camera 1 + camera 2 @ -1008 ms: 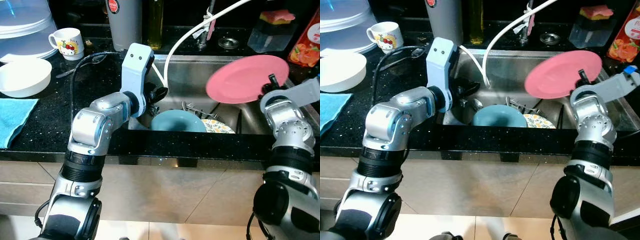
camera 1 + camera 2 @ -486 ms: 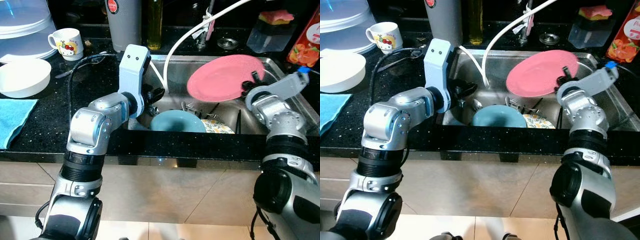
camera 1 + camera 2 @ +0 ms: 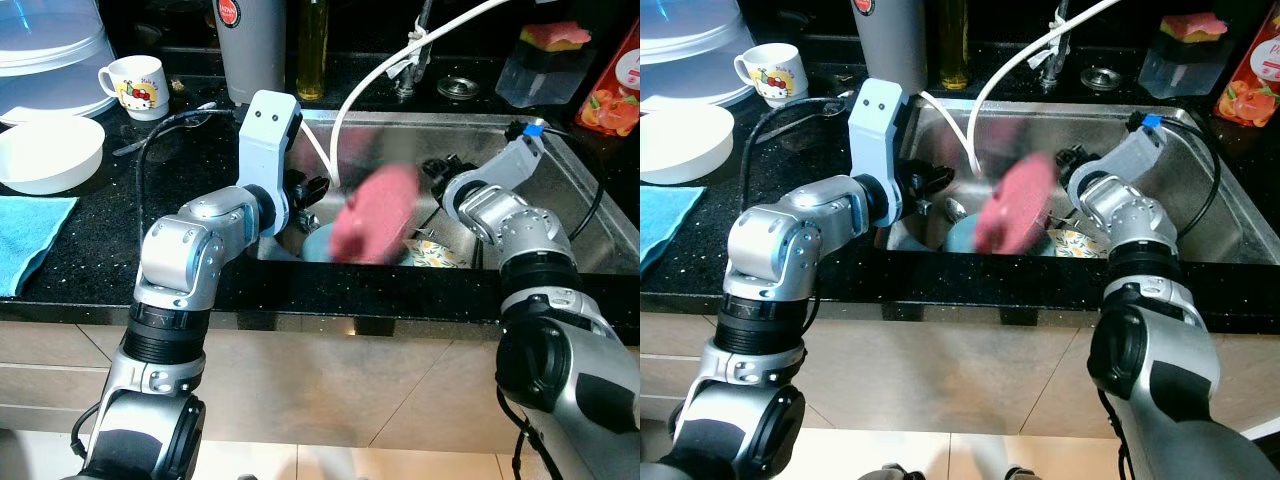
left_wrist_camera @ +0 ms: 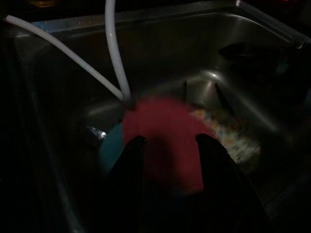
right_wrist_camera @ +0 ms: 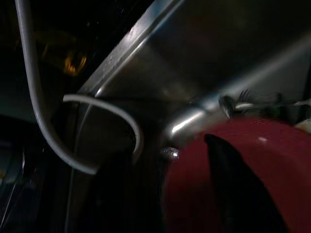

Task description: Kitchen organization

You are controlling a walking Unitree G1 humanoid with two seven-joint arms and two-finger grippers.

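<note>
Where the steel sink sits in the black counter, we note a teal bowl, a patterned plate and some cutlery in its basin. Pink plate, blurred, is tilted above the bowl, just released by the right end effector; one finger lies across its face. Left end effector hangs open just beside the plate. On the counter: white bowl, mug.

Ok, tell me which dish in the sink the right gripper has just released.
The round pink plate, blurred and tilted, just released by the right gripper; the teal bowl and patterned plate lie below.
</note>
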